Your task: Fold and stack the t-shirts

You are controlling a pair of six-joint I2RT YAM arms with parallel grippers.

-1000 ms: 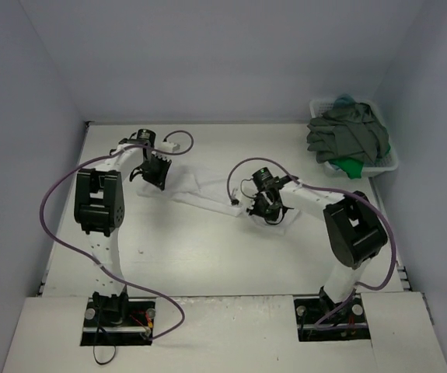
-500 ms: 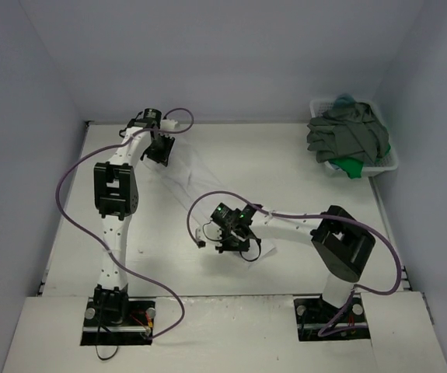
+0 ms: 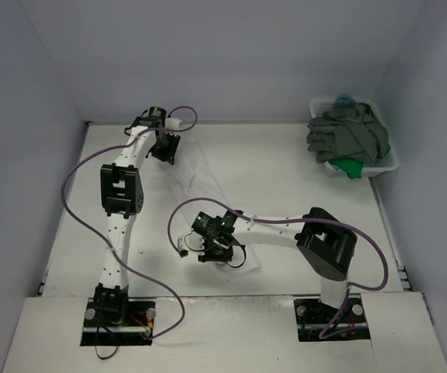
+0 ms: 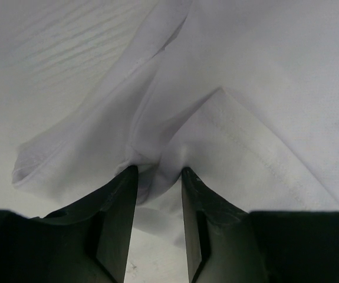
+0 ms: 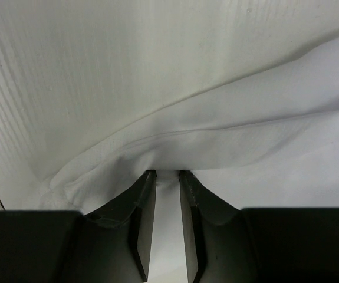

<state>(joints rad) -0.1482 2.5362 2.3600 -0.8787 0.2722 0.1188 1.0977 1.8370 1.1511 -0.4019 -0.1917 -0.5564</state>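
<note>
A white t-shirt (image 3: 196, 175) lies stretched in a long band across the table, from the far left toward the near middle. My left gripper (image 3: 163, 151) is at its far end; in the left wrist view my left gripper (image 4: 159, 171) has its jaws apart, with a loose bunched fold of the shirt (image 4: 157, 118) between the tips. My right gripper (image 3: 217, 252) is at the near end. In the right wrist view my right gripper (image 5: 167, 172) shows a narrow gap, and the shirt's edge (image 5: 216, 141) lies across the tips.
A white lattice basket (image 3: 386, 165) stands at the far right with a dark grey shirt (image 3: 347, 136) heaped on top, a green one (image 3: 350, 166) under it and a bit of teal (image 3: 343, 99) behind. Purple cables loop off both arms.
My right arm swung from the table's middle to the near left, drawing the white shirt's end with it. My left arm moved toward the far edge. Both grippers' jaws have parted.
</note>
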